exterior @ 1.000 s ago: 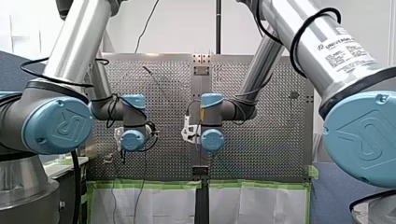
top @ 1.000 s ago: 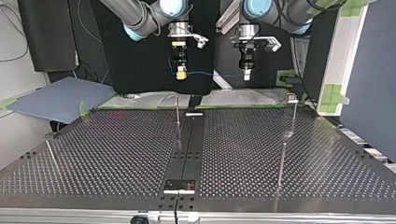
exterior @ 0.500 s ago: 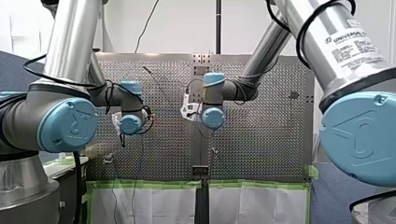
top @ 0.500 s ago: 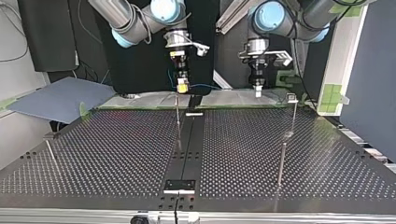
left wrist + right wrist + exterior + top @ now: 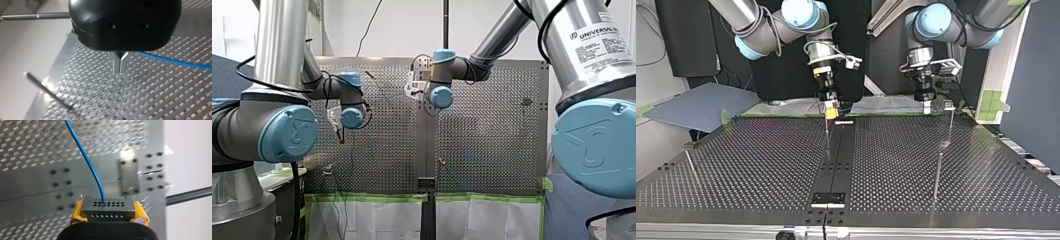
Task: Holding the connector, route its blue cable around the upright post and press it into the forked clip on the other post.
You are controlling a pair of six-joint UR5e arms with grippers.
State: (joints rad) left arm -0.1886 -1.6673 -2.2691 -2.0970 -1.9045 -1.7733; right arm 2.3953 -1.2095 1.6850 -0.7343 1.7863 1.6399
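In the right wrist view my right gripper (image 5: 108, 213) is shut with its yellow pads (image 5: 77, 213) on the grey connector (image 5: 108, 208). The blue cable (image 5: 85, 157) rises from the connector's holes. In the top view this gripper (image 5: 831, 109) lines up with the thin upright post (image 5: 826, 134) at the table's far edge. My left gripper (image 5: 120, 67) has its metal fingers together, and the blue cable (image 5: 175, 62) runs sideways from their base. It (image 5: 926, 106) hovers high over the table, away from the forked clip (image 5: 949, 104) on the post at the top view's right.
A third short post (image 5: 691, 165) leans at the top view's left. A dark centre strip (image 5: 838, 150) with small metal plates runs down the perforated table (image 5: 761, 165). A blue-grey sheet (image 5: 696, 105) lies beyond the table's far left corner.
Both arms have moved up in the front view, carrying connector and cable. The left gripper is still well away from the forked clip, the right gripper from the middle post.
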